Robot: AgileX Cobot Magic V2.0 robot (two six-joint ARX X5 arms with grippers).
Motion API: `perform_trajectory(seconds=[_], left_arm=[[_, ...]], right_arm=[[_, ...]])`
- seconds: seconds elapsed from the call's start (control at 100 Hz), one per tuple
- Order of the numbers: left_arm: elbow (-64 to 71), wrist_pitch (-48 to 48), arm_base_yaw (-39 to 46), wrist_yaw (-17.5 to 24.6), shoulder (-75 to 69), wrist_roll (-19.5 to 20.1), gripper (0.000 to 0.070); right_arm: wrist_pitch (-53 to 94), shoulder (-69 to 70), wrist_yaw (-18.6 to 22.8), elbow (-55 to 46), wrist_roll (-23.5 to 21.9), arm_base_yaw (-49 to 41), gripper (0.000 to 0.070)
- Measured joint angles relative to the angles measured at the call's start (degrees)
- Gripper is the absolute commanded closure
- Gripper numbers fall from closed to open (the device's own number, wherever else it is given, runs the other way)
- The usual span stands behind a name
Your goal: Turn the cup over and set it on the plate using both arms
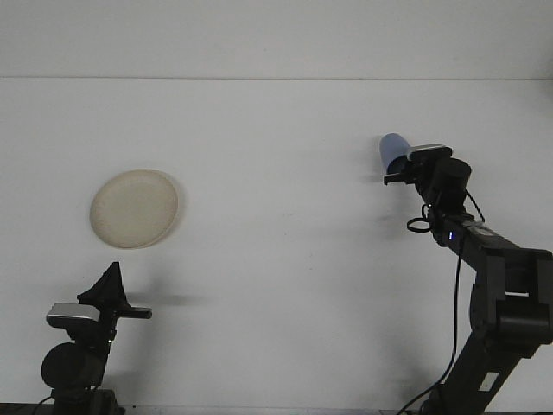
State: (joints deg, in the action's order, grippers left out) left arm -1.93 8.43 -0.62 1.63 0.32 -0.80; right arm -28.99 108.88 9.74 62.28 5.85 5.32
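Note:
A round cream plate (134, 208) lies flat on the white table at the left. On the right, a blue cup (392, 149) rests on the table, tilted so its top end leans to the left. My right gripper (400, 166) is shut on the cup's lower right end. My left gripper (111, 278) stays low at the bottom left, below the plate and apart from it. It points level toward the back of the table, its fingers meet in a point, and it holds nothing.
The white table (276, 259) runs back to a white wall. The right arm's dark links and cable (484, 268) rise from the bottom right corner. The left arm's base (73, 363) sits at the bottom left.

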Motion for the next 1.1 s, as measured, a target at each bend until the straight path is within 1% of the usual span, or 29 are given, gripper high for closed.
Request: perform_trajectory(seconds=[0.12, 0.18, 0.22, 0.27, 0.39, 0.47, 0.6, 0.74, 0.81, 0.89, 0.97, 1.1], left_arm=[[0.0, 0.0, 0.0, 0.0, 0.0, 0.0, 0.0687], [0.0, 0.0, 0.0, 0.0, 0.0, 0.0, 0.0687], [0.0, 0.0, 0.0, 0.0, 0.0, 0.0, 0.0687], [0.0, 0.0, 0.0, 0.0, 0.0, 0.0, 0.0687], [0.0, 0.0, 0.0, 0.0, 0.0, 0.0, 0.0687], [0.0, 0.0, 0.0, 0.0, 0.0, 0.0, 0.0687], [0.0, 0.0, 0.0, 0.0, 0.0, 0.0, 0.0687], [0.0, 0.0, 0.0, 0.0, 0.0, 0.0, 0.0687], [0.0, 0.0, 0.0, 0.0, 0.0, 0.0, 0.0687], [0.0, 0.0, 0.0, 0.0, 0.0, 0.0, 0.0687], [0.0, 0.0, 0.0, 0.0, 0.0, 0.0, 0.0687], [0.0, 0.0, 0.0, 0.0, 0.0, 0.0, 0.0687]], right_arm=[[4.2, -6.4, 1.1, 0.0, -2.0, 0.0, 0.0700], [6.8, -10.1, 1.3, 0.0, -3.8, 0.0, 0.0700], [9.0, -12.6, 2.4, 0.0, -5.5, 0.1, 0.0700], [12.0, -15.8, 4.6, 0.0, -7.7, 0.1, 0.0700], [20.7, -23.0, 12.0, 0.0, -12.8, 0.0, 0.0700], [26.4, -27.2, 15.3, 0.0, -15.1, -0.6, 0.0700], [35.3, -33.3, 18.5, 0.0, -16.5, -3.2, 0.0700], [46.5, -36.2, 20.7, 2.3, -16.0, -7.7, 0.0700], [53.7, -36.1, 20.6, 4.8, -14.4, -10.5, 0.0700], [63.1, -35.6, 19.5, 7.9, -11.4, -14.3, 0.0700], [71.0, -34.2, 16.4, 11.6, -8.2, -18.7, 0.0700], [82.4, -31.0, 9.9, 17.6, -4.0, -26.1, 0.0700]])
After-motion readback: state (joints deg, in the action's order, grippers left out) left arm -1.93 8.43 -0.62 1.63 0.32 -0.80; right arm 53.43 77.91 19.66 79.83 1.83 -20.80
